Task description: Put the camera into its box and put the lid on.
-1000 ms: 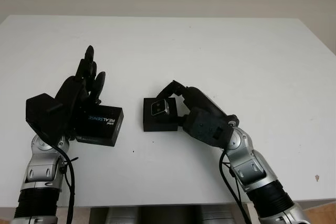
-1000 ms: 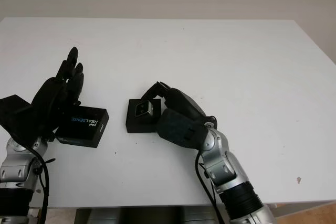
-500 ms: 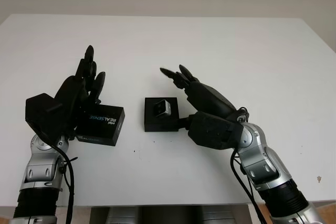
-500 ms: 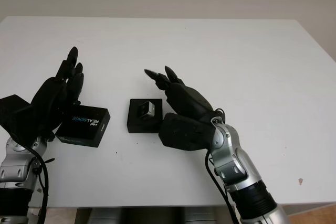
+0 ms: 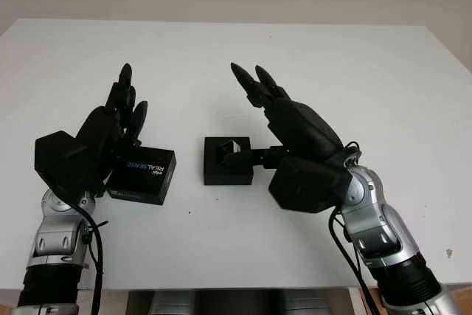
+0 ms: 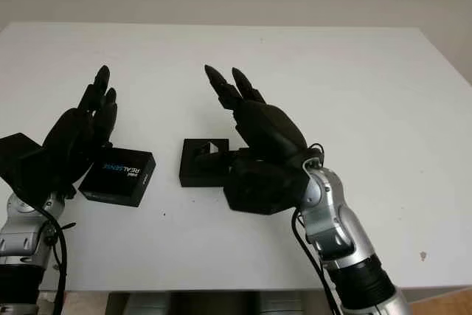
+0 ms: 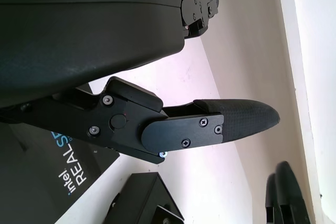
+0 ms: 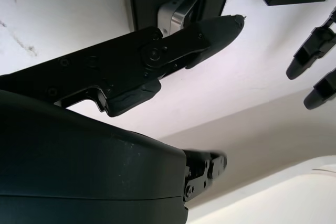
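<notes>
The open black box (image 5: 221, 171) sits mid-table with the small silver camera (image 8: 181, 13) inside it, partly hidden by my right thumb (image 5: 243, 157). My right hand (image 5: 251, 112) is open and raised just right of the box, its fingers pointing to the far side and its thumb reaching over the box. The black lid (image 5: 144, 175), printed REALSENSE, lies on the table left of the box. My left hand (image 5: 122, 112) is open at the lid's left end, covering part of it.
The white table (image 5: 332, 71) stretches wide behind and to the right of both hands. Its front edge (image 5: 221, 288) runs close below the box and lid. A small dark speck (image 5: 448, 251) marks the table at the far right.
My right hand has let go of the camera, opened and lifted up and back from the box. The camera stays in the box. Left hand and lid have not moved.
</notes>
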Motion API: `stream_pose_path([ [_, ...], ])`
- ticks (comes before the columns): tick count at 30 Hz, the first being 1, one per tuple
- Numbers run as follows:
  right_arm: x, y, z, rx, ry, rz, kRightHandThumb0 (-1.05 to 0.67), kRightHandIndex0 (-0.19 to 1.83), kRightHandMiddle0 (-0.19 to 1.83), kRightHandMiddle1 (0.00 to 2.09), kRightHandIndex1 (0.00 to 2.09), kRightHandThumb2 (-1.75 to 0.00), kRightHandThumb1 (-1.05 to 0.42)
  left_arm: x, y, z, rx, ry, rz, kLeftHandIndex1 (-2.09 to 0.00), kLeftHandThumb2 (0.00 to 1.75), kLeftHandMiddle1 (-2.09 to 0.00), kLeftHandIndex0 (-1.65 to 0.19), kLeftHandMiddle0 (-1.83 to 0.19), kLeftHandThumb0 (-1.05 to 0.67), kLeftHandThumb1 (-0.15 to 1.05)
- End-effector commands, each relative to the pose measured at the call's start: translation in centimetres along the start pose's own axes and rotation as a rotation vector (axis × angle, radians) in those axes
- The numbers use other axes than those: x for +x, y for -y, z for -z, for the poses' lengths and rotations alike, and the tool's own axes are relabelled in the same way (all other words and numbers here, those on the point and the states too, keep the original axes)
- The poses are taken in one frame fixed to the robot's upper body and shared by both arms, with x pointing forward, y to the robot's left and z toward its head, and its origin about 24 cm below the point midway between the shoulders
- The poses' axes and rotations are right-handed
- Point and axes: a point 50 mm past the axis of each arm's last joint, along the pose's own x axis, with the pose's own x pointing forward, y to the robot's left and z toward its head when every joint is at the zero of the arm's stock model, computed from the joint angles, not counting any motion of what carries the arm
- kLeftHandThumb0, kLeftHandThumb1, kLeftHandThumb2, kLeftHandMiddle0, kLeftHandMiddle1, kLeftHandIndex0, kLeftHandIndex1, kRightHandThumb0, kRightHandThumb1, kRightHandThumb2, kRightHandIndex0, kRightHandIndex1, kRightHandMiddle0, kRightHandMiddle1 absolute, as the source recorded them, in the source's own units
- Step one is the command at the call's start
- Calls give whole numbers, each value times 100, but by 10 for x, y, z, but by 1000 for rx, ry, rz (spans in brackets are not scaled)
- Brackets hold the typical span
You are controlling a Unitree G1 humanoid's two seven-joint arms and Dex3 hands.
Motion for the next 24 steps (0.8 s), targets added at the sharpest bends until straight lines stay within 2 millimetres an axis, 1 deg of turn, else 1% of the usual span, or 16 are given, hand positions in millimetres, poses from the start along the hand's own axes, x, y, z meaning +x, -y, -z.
stream_pose_path([
  [1, 7, 5, -5, -43, 23, 10, -67, 32, 46, 25, 22, -4, -90, 2, -2, -4, 16, 12, -3, 0, 55, 0, 19, 19, -86, 105],
  [3, 12, 8, -6, -91, 28, -6, -70, 35, 51, 28, 23, -5, -89, 2, -2, -4, 16, 9, -4, 0, 55, 0, 19, 19, -86, 105],
  [6, 21, 15, -11, -191, 51, -61, -76, 35, 53, 29, 21, -6, -92, 2, 0, -4, 13, 13, -4, 0, 55, 0, 19, 19, -86, 105],
  [10, 33, 18, -23, -349, 117, -121, -83, 36, 57, 34, 19, -6, -94, 1, 1, -4, 3, 12, -7, 0, 55, 0, 19, 19, -86, 105],
  [12, 36, 17, -28, -410, 136, -150, -84, 37, 52, 48, 15, -6, -94, 1, 1, -3, 4, 16, -5, 0, 54, 0, 19, 19, -86, 105],
  [14, 39, 15, -33, -468, 158, -176, -84, 38, 43, 75, 11, -5, -93, 1, 2, -3, 12, 13, -5, 0, 55, 0, 19, 19, -86, 105],
  [16, 41, 13, -37, -518, 171, -190, -86, 39, 37, 96, 9, -5, -94, 1, 2, -2, 19, 12, -3, 0, 56, 0, 19, 19, -85, 105],
  [17, 42, 12, -39, -536, 175, -201, -87, 39, 35, 103, 8, -5, -94, 1, 2, -2, 12, 14, -6, 0, 56, 0, 19, 19, -85, 105],
  [20, 44, 10, -42, -562, 183, -220, -88, 37, 30, 110, 7, -5, -94, 0, 3, -1, 10, 10, -12, 0, 55, 0, 19, 19, -86, 105],
  [24, 45, 10, -47, -596, 200, -220, -91, 37, 29, 110, 7, -5, -93, 0, 4, -1, 15, 13, -13, 0, 56, 0, 19, 19, -85, 105],
])
